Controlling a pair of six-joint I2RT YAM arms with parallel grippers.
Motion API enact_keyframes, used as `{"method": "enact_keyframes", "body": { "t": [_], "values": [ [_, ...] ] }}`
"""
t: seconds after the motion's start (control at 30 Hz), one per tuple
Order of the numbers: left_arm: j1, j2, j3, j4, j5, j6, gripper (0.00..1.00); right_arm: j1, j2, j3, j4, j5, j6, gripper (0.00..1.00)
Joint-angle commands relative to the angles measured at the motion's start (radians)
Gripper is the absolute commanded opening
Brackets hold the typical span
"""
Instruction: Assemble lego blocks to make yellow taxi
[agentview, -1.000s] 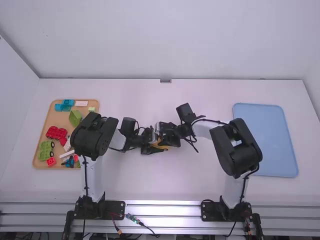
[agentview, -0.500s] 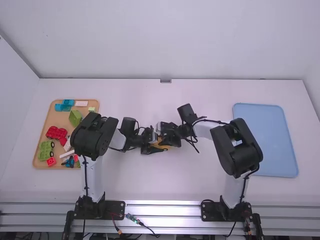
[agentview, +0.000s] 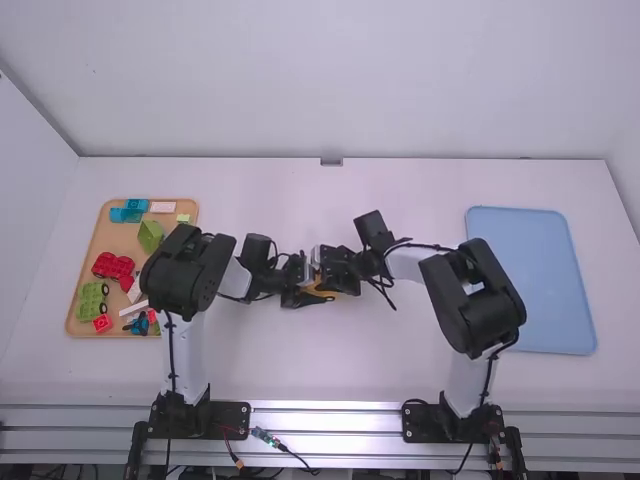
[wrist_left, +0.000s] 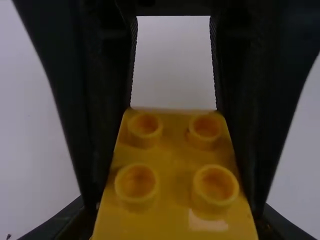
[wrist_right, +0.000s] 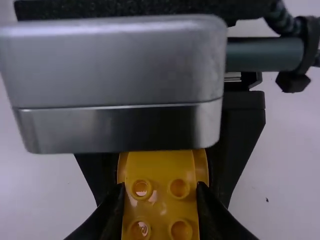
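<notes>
left end effector (wrist_left: 175, 210): fingers closed in on the flanks of the yellow block (wrist_left: 172, 150). right end effector (wrist_right: 160, 192): narrowed onto the same yellow work, one finger pressed to each side. both are judged to be bearing on it.

location of work: above the middle of the bench (agentview: 350, 370), roughly midway between the two arm bases. it lies directly between the end effectors, away to the right of the left one and to the left of the right one; neither arm is clearly nearer. its long axis appears to run from one end effector to the other. four studs are exposed in the left wrist view. whether this is one block or two joined cannot be told.

the coming move, in my judgement, turns on that line: keep the studded faces level while pressing or handing over, then let one side release. the facing fingers leave little room, and a skewed release could twist the work.

surroundings: wooden tray (agentview: 118, 240) at the left, holding the red block (agentview: 113, 265), green wheeled base (agentview: 90, 300) and teal blocks (agentview: 133, 205). the left arm (agentview: 185, 270) overhangs its near side. blue tray (agentview: 535, 280) at the right, beyond the right arm (agentview: 470, 295).
</notes>
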Motion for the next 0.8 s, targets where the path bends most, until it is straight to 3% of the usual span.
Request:
{"method": "enact_keyframes", "body": {
  "t": [0.0,0.63,0.77],
  "values": [
    [-0.005,0.018,0.002,-0.012,-0.038,-0.011,0.32,0.041,0.018,-0.023,-0.002,0.087,0.029,0.00],
    [-0.010,0.018,0.001,-0.013,-0.040,-0.011,0.32,0.045,0.018,-0.023,-0.012,0.153,0.035,0.00],
    [-0.006,0.018,0.001,-0.012,-0.040,-0.011,0.32,0.046,0.018,-0.023,-0.002,0.153,0.036,0.15]
  ]
}}
